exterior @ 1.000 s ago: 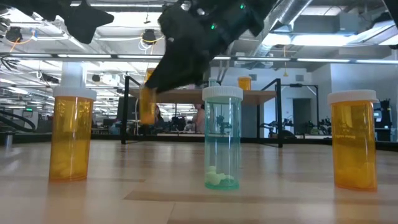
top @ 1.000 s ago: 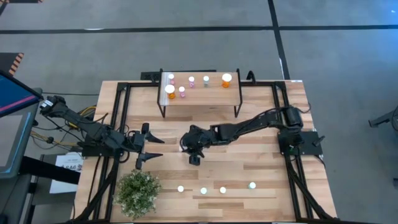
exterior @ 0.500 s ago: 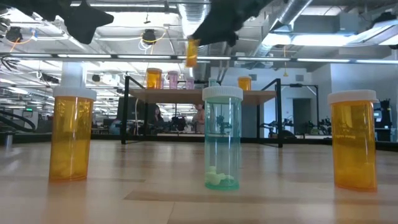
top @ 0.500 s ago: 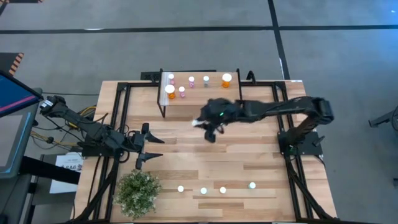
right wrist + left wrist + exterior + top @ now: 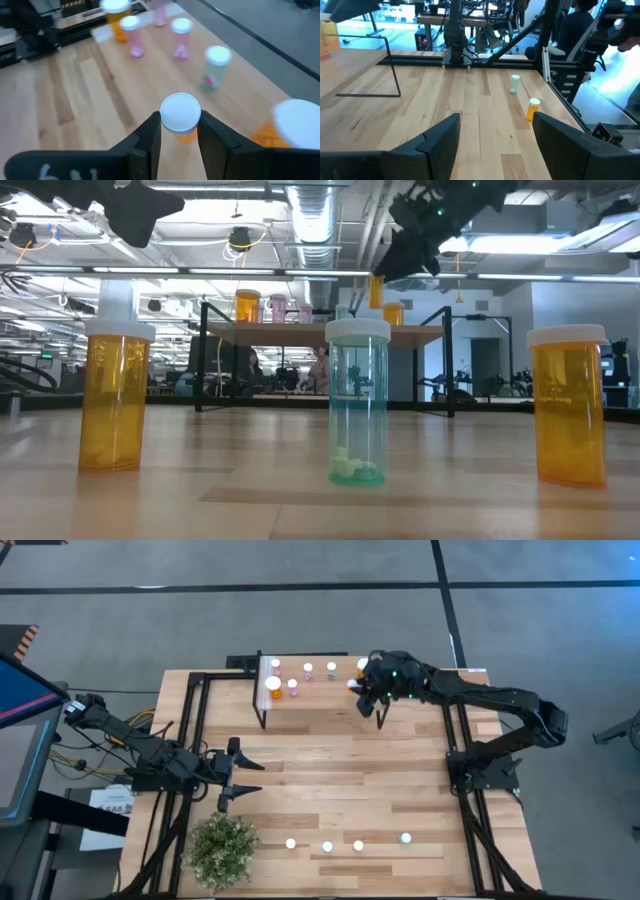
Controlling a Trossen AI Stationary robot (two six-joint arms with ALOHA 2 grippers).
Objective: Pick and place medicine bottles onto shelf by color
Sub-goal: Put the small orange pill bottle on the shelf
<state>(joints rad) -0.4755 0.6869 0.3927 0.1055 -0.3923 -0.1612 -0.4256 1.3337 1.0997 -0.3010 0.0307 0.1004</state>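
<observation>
Six medicine bottles (image 5: 292, 686) already stand on the shelf (image 5: 320, 697). Left of it, the left gripper (image 5: 236, 774) waits, fingers apart. Over the shelf's right end, the right gripper (image 5: 178, 131) has its fingers clamped on a small orange bottle (image 5: 180, 116). Four bottles (image 5: 327, 846) remain on the surface. Their body colours are unclear from above.

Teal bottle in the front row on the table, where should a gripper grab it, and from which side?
Take the teal bottle from straight above, fingers closing on its body just under the white cap. It stands upright and round, with clear gaps to its orange neighbours on either side. The right gripper holds its orange bottle at a slant.
</observation>
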